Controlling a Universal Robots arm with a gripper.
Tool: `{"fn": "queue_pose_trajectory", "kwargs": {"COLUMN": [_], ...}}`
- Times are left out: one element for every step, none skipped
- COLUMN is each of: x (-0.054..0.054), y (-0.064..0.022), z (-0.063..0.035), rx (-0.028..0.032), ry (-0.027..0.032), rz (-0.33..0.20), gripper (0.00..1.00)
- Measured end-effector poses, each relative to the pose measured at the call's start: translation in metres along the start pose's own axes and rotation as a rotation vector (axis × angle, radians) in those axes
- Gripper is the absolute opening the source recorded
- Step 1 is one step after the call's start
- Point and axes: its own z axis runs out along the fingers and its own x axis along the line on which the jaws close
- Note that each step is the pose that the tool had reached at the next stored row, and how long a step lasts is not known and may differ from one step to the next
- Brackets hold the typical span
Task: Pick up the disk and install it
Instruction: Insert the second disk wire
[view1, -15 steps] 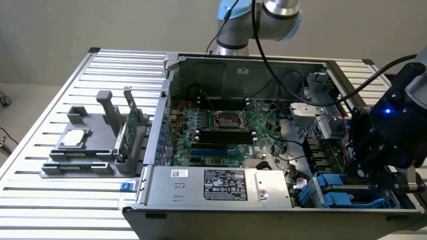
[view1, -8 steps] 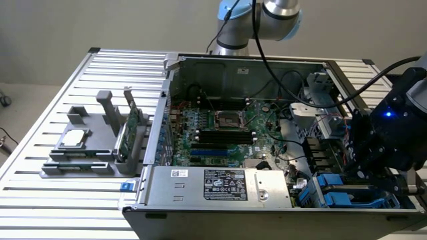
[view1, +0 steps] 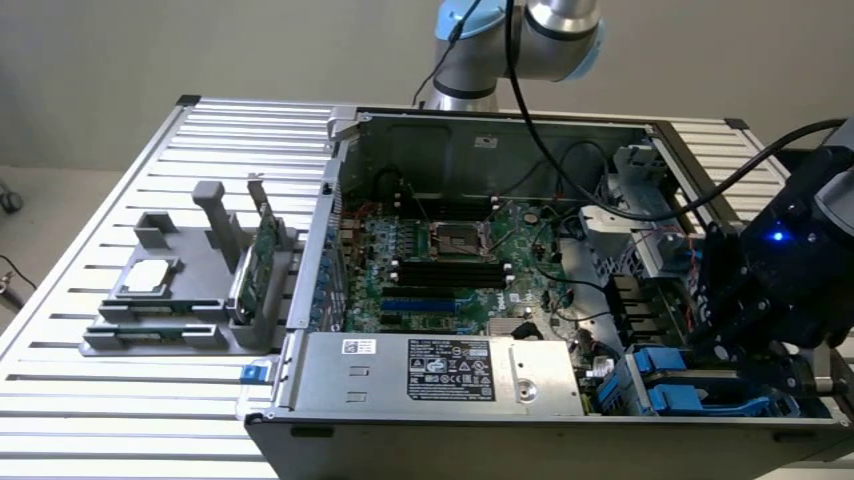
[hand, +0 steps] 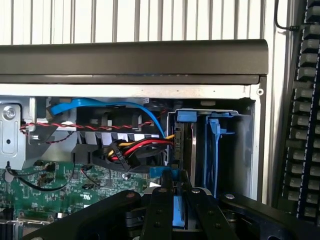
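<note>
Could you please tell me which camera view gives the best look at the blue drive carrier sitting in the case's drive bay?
The wrist view: it looks straight into the bay, showing the blue drive carrier upright beside the case wall. The exterior view shows blue carrier parts low in the case's corner, partly hidden behind the gripper.

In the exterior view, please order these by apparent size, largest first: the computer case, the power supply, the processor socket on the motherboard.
1. Computer case
2. Power supply; it looks bigger partly because it is nearer the camera.
3. Processor socket
</note>
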Motion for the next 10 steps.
{"fn": "queue_pose_trajectory", "kwargs": {"x": [-0.0004, -0.0008, -0.0011, -0.0015, -0.0017, -0.0019, -0.0022, -0.0025, -0.0026, -0.0029], "y": [0.0, 0.0001, 0.0002, 0.0003, 0.0004, 0.0004, 0.0004, 0.0004, 0.0005, 0.0005], "z": [0.0004, 0.0007, 0.0013, 0.0019, 0.0021, 0.0023, 0.0028, 0.0031, 0.0035, 0.004], "rx": [0.0001, 0.0001, 0.0, 0.0001, 0.0002, 0.0002, 0.0002, 0.0002, 0.0003, 0.0004], "ry": [0.001, 0.0021, 0.0041, 0.0058, 0.0068, 0.0081, 0.0096, 0.0103, 0.011, 0.0115], "rz": [0.0, 0.0, 0.0, 0.0, 0.001, 0.001, 0.001, 0.001, 0.001, 0.001], "gripper": [0.16, 0.16, 0.16, 0.16, 0.16, 0.16, 0.16, 0.16, 0.16, 0.16]}}
